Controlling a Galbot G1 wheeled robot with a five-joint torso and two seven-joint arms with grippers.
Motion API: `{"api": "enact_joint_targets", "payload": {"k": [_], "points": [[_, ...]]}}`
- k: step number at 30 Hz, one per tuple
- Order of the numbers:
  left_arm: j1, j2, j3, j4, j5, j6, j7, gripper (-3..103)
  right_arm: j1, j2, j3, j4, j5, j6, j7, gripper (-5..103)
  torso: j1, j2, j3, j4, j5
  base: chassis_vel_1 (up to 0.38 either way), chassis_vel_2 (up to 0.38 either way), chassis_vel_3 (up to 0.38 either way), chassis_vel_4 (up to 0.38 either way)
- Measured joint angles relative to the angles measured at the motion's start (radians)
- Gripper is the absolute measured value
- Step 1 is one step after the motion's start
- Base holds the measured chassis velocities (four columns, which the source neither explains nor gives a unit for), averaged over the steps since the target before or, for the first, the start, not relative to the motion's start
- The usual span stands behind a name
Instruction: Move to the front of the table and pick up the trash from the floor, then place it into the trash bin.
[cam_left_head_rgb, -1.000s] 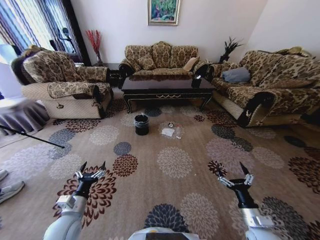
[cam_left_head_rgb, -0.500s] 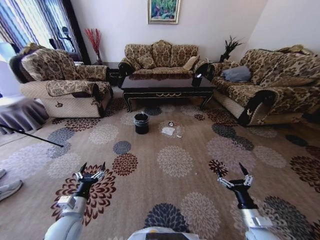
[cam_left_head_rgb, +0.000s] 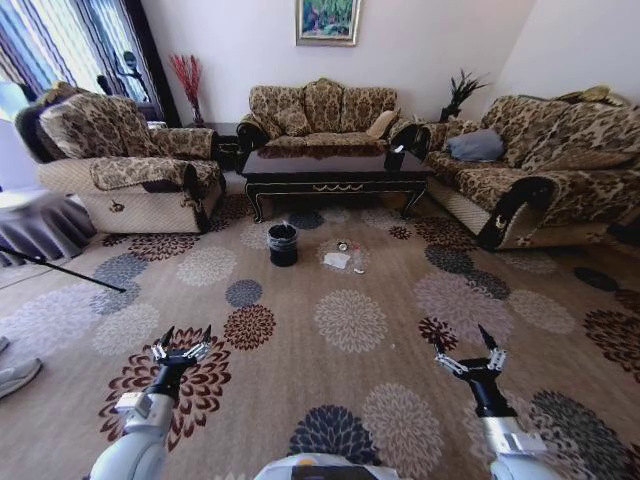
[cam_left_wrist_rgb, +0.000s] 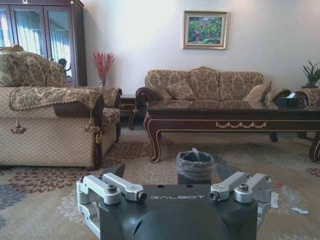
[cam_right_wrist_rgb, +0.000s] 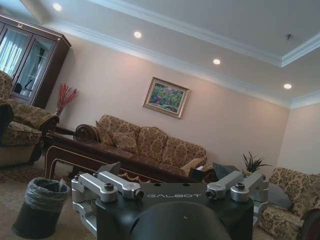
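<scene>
Trash beside trash bin

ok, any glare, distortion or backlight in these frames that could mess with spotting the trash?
Head view: wide-angle bowing at the edges; the table top is glossy and reflective; the trash is small and far off beside the trash bin. Left wrist view: even light, window reflected in cabinet glass at one edge. Right wrist view: tilted upward, ceiling spotlights bright, room dimmer below.
</scene>
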Motion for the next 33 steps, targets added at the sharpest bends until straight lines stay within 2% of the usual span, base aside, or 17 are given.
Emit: {"api": "enact_joint_targets", "payload": {"k": [33], "points": [[-0.012,-0.002,0.002,0.027,0.007,-0.007,0.001,100,-0.007,0.009,-0.002,-0.021,-0.003,0.019,-0.037,100,-0.054,-0.14,-0.087,-0.0001,0.0,0.0,0.0,0.0,0.0]]}}
